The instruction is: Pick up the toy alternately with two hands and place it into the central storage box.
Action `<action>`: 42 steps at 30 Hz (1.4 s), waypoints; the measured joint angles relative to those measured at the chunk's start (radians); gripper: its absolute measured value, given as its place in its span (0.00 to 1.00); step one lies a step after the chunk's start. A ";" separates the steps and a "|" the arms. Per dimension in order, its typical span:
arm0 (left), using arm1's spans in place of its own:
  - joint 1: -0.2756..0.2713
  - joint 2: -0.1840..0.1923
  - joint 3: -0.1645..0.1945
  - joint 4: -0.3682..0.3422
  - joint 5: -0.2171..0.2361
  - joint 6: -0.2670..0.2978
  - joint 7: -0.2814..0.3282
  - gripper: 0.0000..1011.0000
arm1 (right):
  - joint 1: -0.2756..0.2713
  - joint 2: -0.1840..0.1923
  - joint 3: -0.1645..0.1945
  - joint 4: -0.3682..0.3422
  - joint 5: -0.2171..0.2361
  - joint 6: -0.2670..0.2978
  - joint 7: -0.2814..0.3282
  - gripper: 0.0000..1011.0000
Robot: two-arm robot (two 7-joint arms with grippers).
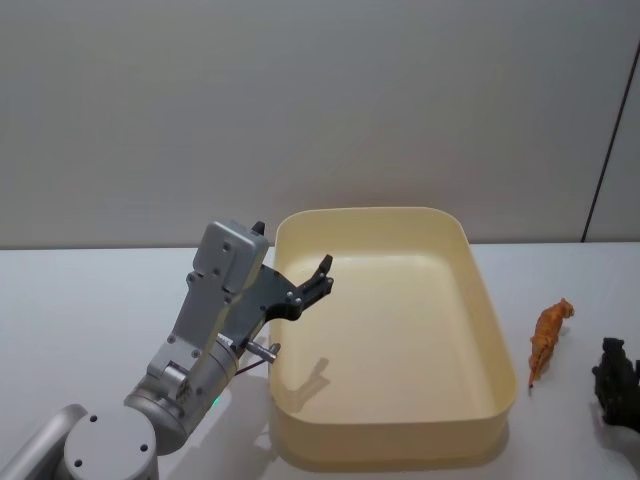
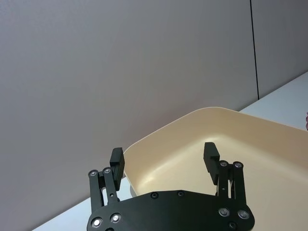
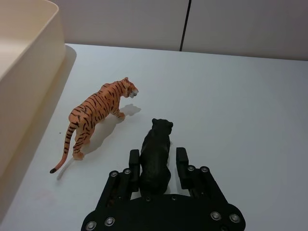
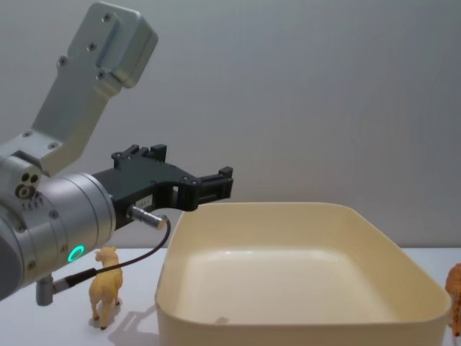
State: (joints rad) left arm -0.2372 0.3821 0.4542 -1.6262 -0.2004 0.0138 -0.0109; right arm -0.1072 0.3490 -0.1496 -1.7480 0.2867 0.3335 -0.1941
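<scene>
Black panther toy [image 3: 156, 154] stands on counter [image 3: 231, 96], right of central storage box [image 1: 495, 330], just beside tiger toy [image 3: 96, 115]. R gripper [image 3: 158, 153] straddles its rear; can't tell if clamped. L gripper [image 2: 163, 154] spread wide, holding nothing, hovers over box's left rim.

A white table [image 1: 80, 290] stretches to a plain grey wall [image 1: 300, 100], where a thin dark seam [image 1: 618, 150] runs down the panelling toward the right side of the head view.
</scene>
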 joint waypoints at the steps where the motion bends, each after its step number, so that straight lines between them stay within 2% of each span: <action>1: 0.000 0.000 0.000 0.000 0.000 0.000 0.000 0.99 | 0.000 0.000 0.000 0.000 -0.002 -0.005 0.004 0.44; 2: 0.000 0.000 0.000 0.000 0.000 0.000 0.000 0.99 | -0.001 0.000 0.000 -0.001 -0.004 -0.008 0.006 0.39; 6: 0.000 0.000 0.000 0.000 0.000 0.000 0.000 0.99 | -0.001 0.000 0.001 -0.007 -0.010 -0.028 0.016 0.31; 18: 0.000 0.000 0.000 0.000 0.000 0.000 0.000 0.99 | 0.015 -0.001 0.009 -0.058 -0.020 -0.096 0.058 0.31; 26: 0.000 0.000 0.000 0.000 0.000 0.000 0.000 0.99 | 0.052 -0.013 0.010 -0.114 -0.012 -0.128 0.119 0.30; 34: 0.000 0.000 0.000 0.000 0.000 0.000 0.000 0.99 | 0.107 -0.041 -0.004 -0.143 -0.003 -0.126 0.193 0.31; 42: 0.000 0.000 0.000 0.000 0.000 0.000 0.000 0.99 | 0.188 -0.096 -0.039 -0.128 -0.014 -0.078 0.284 0.31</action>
State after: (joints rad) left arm -0.2372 0.3821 0.4542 -1.6262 -0.2003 0.0138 -0.0109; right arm 0.0805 0.2527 -0.1882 -1.8764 0.2727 0.2560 0.0900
